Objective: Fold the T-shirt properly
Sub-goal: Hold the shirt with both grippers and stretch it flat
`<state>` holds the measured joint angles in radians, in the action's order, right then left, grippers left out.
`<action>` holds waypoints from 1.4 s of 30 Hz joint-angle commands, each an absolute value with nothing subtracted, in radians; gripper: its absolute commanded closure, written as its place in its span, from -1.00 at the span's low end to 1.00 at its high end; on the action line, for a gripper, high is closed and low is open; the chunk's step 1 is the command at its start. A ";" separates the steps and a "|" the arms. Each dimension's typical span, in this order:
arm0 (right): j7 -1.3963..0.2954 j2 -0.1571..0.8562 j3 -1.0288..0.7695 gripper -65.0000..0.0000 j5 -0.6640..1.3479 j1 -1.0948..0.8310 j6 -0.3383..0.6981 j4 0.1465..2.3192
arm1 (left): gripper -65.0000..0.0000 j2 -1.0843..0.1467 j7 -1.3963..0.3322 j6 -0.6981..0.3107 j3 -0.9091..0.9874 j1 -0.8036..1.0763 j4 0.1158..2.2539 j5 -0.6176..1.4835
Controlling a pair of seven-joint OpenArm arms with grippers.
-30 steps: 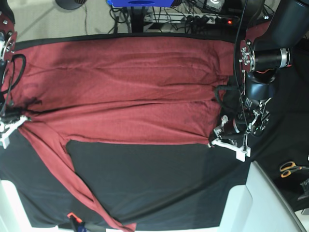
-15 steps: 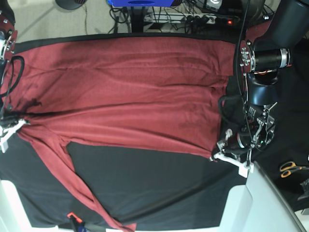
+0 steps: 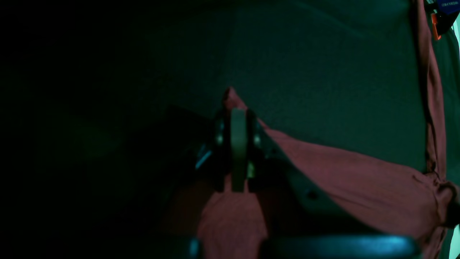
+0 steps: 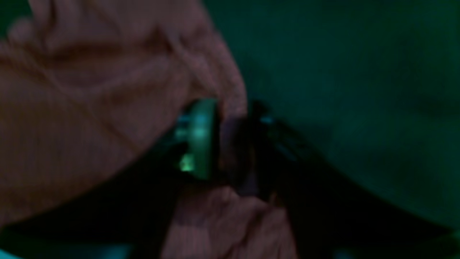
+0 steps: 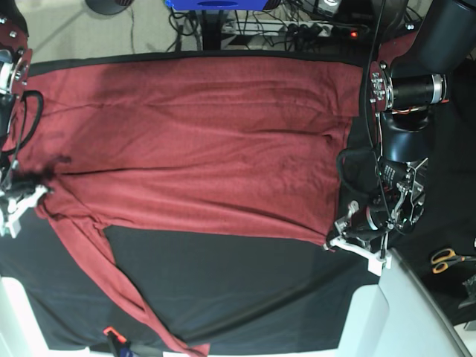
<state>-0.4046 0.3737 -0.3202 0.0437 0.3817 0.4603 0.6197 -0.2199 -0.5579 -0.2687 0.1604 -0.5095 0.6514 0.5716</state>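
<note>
The brick-red T-shirt [image 5: 193, 141] lies spread across the black cloth [image 5: 245, 282], and one long sleeve [image 5: 111, 275] trails toward the front edge. In the base view my left gripper [image 5: 333, 239] sits at the shirt's lower right corner. The left wrist view shows this gripper [image 3: 238, 111] shut on a pinch of the red fabric [image 3: 359, 180]. My right gripper [image 5: 26, 195] is at the shirt's left edge near the sleeve's root. The blurred right wrist view shows its jaws [image 4: 231, 140] parted, with a fold of shirt [image 4: 90, 108] lying between them.
Orange-handled scissors [image 5: 446, 259] lie at the far right. A white table corner [image 5: 401, 312] juts in at the lower right, close to my left gripper. A small orange-tipped object [image 5: 110, 332] sits at the front edge beside the sleeve end. Cables run behind the table.
My left gripper has drawn the shirt's right corner toward the front, flattening the fold across the body. My right gripper's jaws have parted and it has shifted slightly.
</note>
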 commanded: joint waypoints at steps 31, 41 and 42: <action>-0.355 0.390 -0.329 0.52 -0.064 0.464 0.456 0.568 | 1.00 -0.243 -0.541 -0.280 0.162 -0.526 0.664 0.576; -0.355 0.392 -0.325 1.00 -0.067 0.483 0.456 0.575 | 1.00 -0.243 -0.542 -0.280 0.162 -0.526 0.671 0.581; -0.354 0.394 -0.323 1.00 -0.067 0.484 0.458 0.575 | 1.00 -0.243 -0.542 -0.280 0.159 -0.526 0.671 0.581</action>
<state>-0.3729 0.3702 -0.3225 -0.0715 0.4545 0.4561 0.5552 -0.2329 -0.5583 -0.2687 0.1593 -0.4961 0.6510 0.5686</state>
